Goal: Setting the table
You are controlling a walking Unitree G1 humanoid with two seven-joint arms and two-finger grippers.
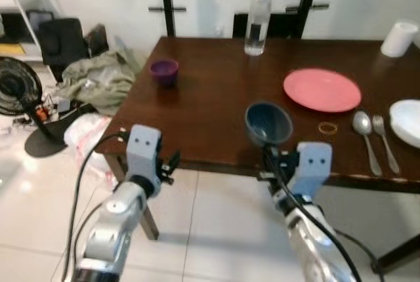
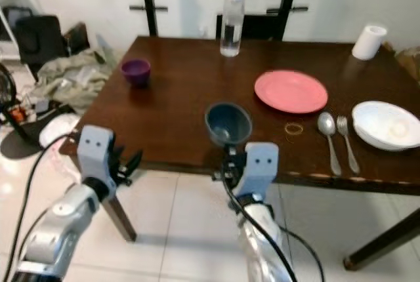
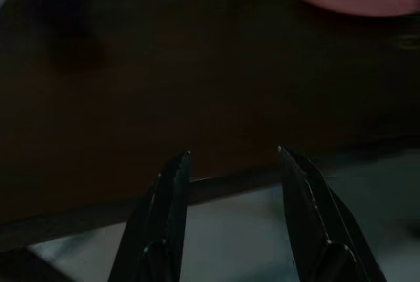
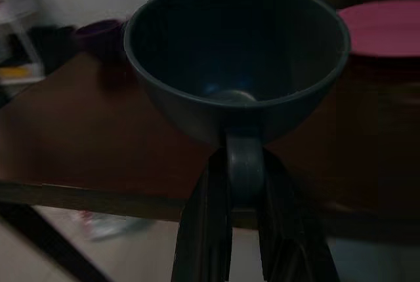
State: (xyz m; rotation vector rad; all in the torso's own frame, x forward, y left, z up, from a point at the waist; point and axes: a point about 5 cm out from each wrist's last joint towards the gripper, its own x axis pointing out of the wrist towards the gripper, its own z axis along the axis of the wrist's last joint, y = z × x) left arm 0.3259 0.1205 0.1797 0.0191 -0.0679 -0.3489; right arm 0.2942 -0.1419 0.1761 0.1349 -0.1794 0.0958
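Right now the dark blue cup [image 1: 268,123] is held up at the near edge of the desk [image 1: 210,105]. The right gripper [image 4: 245,164] has it by the handle, and its two black jaws are closed tight on that handle, one on each side. The cup is tipped, so its open mouth faces up and back toward the robot. You can see down into it, and nothing shows inside.

Farther back on the desk and a bit to the right sits a pink plate [image 1: 322,89]. A small gold ring [image 1: 327,128] lies just by the near edge of the plate. Next to the ring are a spoon [image 1: 365,130] and a fork [image 1: 384,139], side by side and close together. A white bowl [image 2: 386,124] sits to the right of the fork. A roll of white paper [image 2: 369,42] stands at the far right corner.

A clear water bottle [image 1: 258,20] with a white cap stands upright at the far edge of the desk. A little purple cup [image 1: 164,71] sits by itself on the left side, well apart from the plate.

The left gripper [image 3: 233,164] hangs in front of the near left edge of the desk. Its jaws are spread apart and hold nothing.

On the floor to the left are a black fan [image 1: 20,95], a heap of green cloth [image 1: 98,79] and a white plastic bag [image 1: 85,134].
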